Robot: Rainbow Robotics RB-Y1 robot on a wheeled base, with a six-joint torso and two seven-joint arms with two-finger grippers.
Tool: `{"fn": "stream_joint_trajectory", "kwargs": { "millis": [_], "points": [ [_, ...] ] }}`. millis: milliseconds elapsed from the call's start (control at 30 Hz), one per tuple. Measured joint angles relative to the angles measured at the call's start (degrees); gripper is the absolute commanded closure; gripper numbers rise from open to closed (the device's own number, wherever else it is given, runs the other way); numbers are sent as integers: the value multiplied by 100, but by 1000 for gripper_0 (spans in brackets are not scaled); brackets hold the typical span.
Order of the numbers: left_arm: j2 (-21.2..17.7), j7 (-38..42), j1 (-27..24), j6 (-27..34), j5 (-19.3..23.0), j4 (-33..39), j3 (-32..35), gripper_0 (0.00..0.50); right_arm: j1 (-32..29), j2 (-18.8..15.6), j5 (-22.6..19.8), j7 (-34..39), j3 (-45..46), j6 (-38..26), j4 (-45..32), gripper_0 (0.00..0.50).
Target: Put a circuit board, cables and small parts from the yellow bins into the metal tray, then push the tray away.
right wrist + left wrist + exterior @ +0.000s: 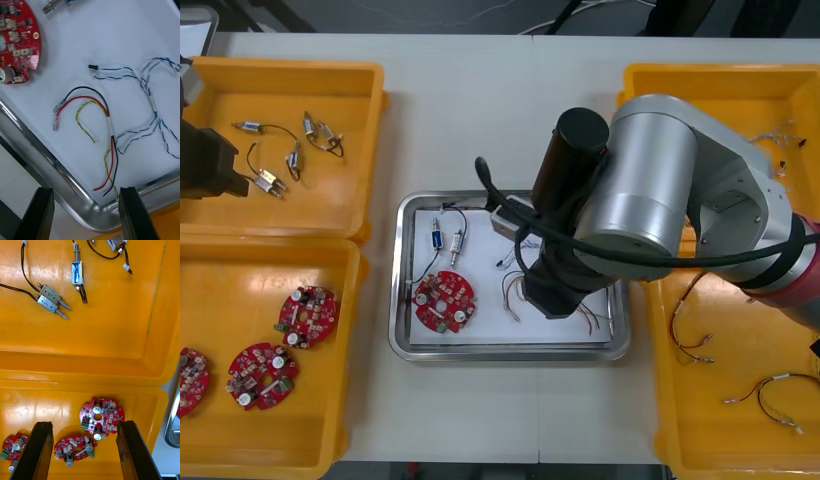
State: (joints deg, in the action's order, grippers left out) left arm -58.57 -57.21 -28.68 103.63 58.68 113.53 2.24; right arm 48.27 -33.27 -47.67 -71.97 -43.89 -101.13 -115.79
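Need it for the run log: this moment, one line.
right end effector: open over tray; left end effector: open over yellow bins; tray: circuit board, cables, small metal parts

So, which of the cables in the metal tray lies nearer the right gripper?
The red, black and yellow cable: its loose ends reach toward the right gripper's open fingers. The twisted blue and white cable lies farther off.

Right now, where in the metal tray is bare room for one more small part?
The white floor between the circuit board and the blue and white cable is bare. The metal tray's corner by the open right gripper is crowded with cables. The left gripper hangs over the yellow bins.
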Motion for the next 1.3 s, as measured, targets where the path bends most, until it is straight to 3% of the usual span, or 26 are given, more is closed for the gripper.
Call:
{"fn": "stream_joint_trajectory", "kwargs": {
  "millis": [333,800,1300],
  "points": [
    [0,-102,2,57,-30,0,0,0,247,126,83,-181,-799,316,1,0],
    [0,-141,4,59,-50,-1,0,0,459,216,784,-564,-2151,1082,4,0],
    [0,-141,5,59,-52,-1,0,0,470,217,1106,-728,-2743,1141,10,0]
  ]
}}
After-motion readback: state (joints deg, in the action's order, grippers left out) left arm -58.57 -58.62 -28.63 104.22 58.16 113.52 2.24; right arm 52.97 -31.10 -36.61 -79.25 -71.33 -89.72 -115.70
